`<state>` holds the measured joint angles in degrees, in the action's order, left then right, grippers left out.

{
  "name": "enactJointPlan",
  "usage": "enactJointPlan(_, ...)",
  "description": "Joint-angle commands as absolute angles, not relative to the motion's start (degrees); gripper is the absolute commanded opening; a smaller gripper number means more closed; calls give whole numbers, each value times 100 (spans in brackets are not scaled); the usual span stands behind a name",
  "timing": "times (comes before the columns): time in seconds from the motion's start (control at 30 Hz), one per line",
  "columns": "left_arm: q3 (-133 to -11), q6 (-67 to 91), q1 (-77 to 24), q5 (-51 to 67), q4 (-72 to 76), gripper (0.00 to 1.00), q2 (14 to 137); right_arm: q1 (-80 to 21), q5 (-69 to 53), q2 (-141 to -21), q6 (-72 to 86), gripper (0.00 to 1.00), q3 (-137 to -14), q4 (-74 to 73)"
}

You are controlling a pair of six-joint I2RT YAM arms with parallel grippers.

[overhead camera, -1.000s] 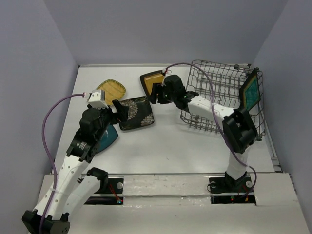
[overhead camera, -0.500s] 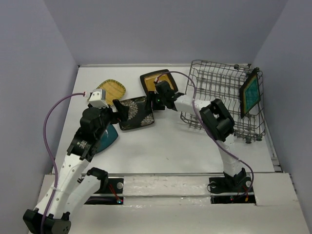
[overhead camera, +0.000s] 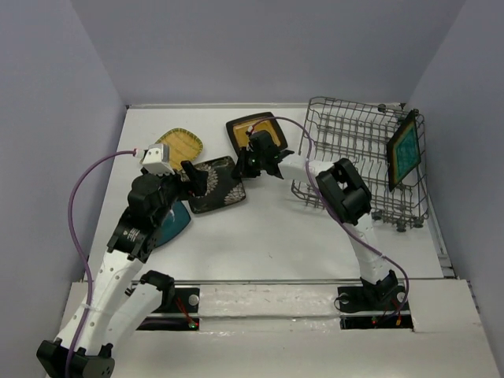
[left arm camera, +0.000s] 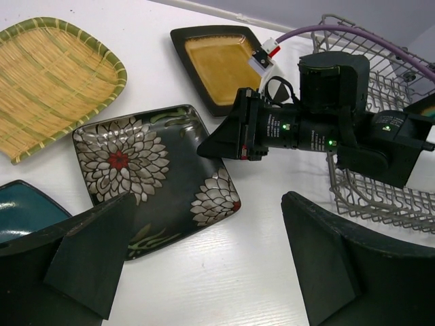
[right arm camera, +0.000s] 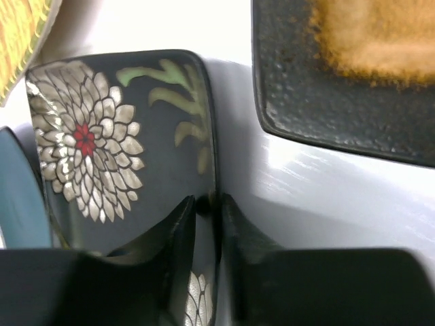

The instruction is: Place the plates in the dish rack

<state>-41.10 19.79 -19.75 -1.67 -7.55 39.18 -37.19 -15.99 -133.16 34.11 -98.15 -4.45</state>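
Item 1, dark teal plate (overhead camera: 178,219): flat on the tabletop (overhead camera: 260,236) at 7 o'clock of the group, partly under the left arm (overhead camera: 134,228). Item 2, yellow-tan gridded plate (overhead camera: 179,146): flat, at 10 o'clock. Item 3, left pincer (left arm camera: 207,210): spread wide, holding nothing, poised above the 9 o'clock edge of item 4. Item 4, black floral plate (overhead camera: 222,185): flat on the tabletop, squarish, so no long axis governs the lift; its rim does. Item 5, right pincer (right arm camera: 206,204): reaches in from that plate's 2 o'clock side, 1 finger inside the rim and 1 outside, still closing on it with a small gap visible; judged about to grip item 4. Item 6, amber plate (overhead camera: 253,130): flat, just beside the right pincer at 12 o'clock, untouched. Item 7, dish rack (overhead camera: 346,138): at 3 o'clock of item 4, well apart. Item 8, teal plate with brown rim (overhead camera: 406,151): upright at the rack's right end. Note: the right arm (overhead camera: 346,197) is both the one taking hold and nearer the rack; the carry would run toward 3 o'clock, with 4 plates not yet loaded.
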Motion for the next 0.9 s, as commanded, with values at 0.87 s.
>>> enactJointPlan(0.87, -4078, 2223, -1899, 720, -291, 98, 4051, -3543, -1555, -9572, 3928, 7, -6830, 1344)
